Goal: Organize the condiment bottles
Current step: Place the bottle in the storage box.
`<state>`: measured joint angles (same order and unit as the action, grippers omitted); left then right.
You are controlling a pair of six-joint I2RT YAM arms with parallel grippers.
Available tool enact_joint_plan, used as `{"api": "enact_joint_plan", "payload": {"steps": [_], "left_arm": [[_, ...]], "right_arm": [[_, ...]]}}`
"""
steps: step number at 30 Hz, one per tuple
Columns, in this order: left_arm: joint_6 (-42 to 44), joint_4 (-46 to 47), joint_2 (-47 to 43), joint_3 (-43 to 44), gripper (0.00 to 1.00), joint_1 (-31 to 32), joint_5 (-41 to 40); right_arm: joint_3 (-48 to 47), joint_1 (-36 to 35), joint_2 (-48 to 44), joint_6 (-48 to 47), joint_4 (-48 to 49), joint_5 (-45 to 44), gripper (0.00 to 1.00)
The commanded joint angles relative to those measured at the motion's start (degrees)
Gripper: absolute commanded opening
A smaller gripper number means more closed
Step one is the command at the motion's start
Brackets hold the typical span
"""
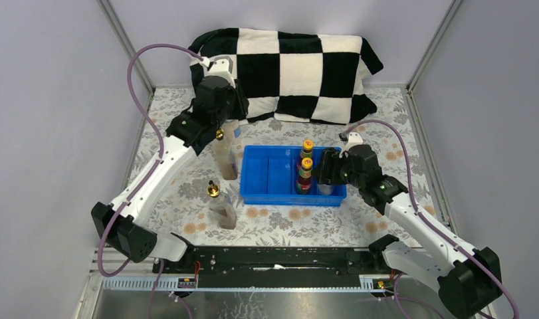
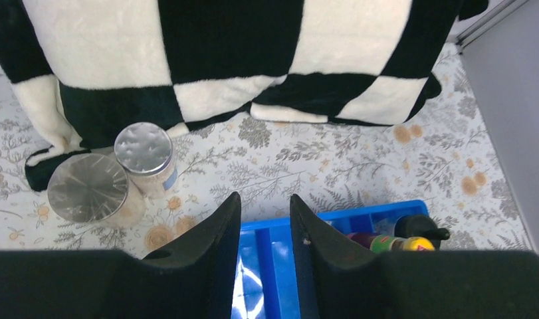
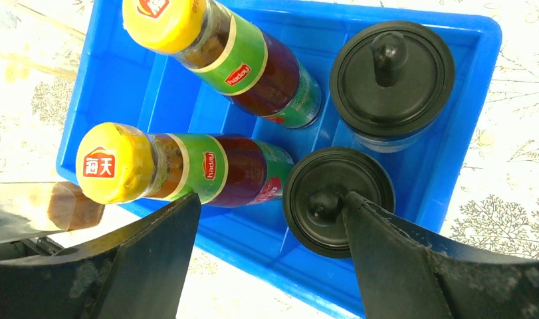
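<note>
My left gripper (image 1: 221,130) hangs by the blue tray's (image 1: 266,198) far left corner, part shut on nothing. In its wrist view only the tablecloth and the tray show between the fingers (image 2: 216,232). Two clear gold-topped bottles stand on the table to the left of the tray. Two grey-lidded jars (image 2: 143,149) (image 2: 87,188) stand by the cushion. In the tray are two yellow-capped sauce bottles (image 3: 187,169) (image 3: 240,56) and two black-capped shakers (image 3: 320,226) (image 3: 393,66). My right gripper (image 3: 271,199) is open over the tray's near rim, one finger against the nearer shaker's knob.
A black-and-white checkered cushion (image 1: 293,73) lies along the back wall. The tray's left compartments (image 1: 270,169) hold nothing. Grey walls close in the flowered table on both sides.
</note>
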<state>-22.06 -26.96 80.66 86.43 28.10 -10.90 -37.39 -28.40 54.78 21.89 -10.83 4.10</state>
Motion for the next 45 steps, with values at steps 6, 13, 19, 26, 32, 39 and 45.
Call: {"api": "enact_joint_plan", "payload": {"steps": [6, 13, 19, 26, 32, 39, 45], "left_arm": [[2.2, 4.8, -1.3, -2.6, 0.47, 0.0, -0.9], [3.0, 1.9, -4.6, -1.6, 0.76, 0.0, -2.8], [1.4, -1.4, -10.6, -4.1, 0.83, 0.1, -5.3], [-0.3, -3.2, -17.5, -11.3, 0.84, 0.1, -7.8], [-1.7, -2.8, -19.0, -17.0, 0.83, 0.1, -7.9], [-2.4, -1.6, -18.8, -20.0, 0.83, 0.1, -7.8], [-2.6, -0.7, -18.9, -21.1, 0.83, 0.1, -7.7]], "right_arm": [[1.4, -0.4, 3.2, 0.3, -0.2, 3.1, 0.86], [1.6, -0.4, 4.0, 0.3, 0.4, 4.4, 0.86], [1.6, -0.5, 4.0, 0.4, 0.4, 5.2, 0.86], [0.3, -0.5, 2.5, 0.4, -1.1, 4.4, 0.87], [-4.3, -0.5, -0.6, 0.3, -6.3, 2.5, 0.88], [-7.8, -0.5, -5.3, 0.1, -12.8, -0.1, 0.99], [-10.3, -0.5, -8.3, -0.2, -16.2, -1.4, 1.0]]}}
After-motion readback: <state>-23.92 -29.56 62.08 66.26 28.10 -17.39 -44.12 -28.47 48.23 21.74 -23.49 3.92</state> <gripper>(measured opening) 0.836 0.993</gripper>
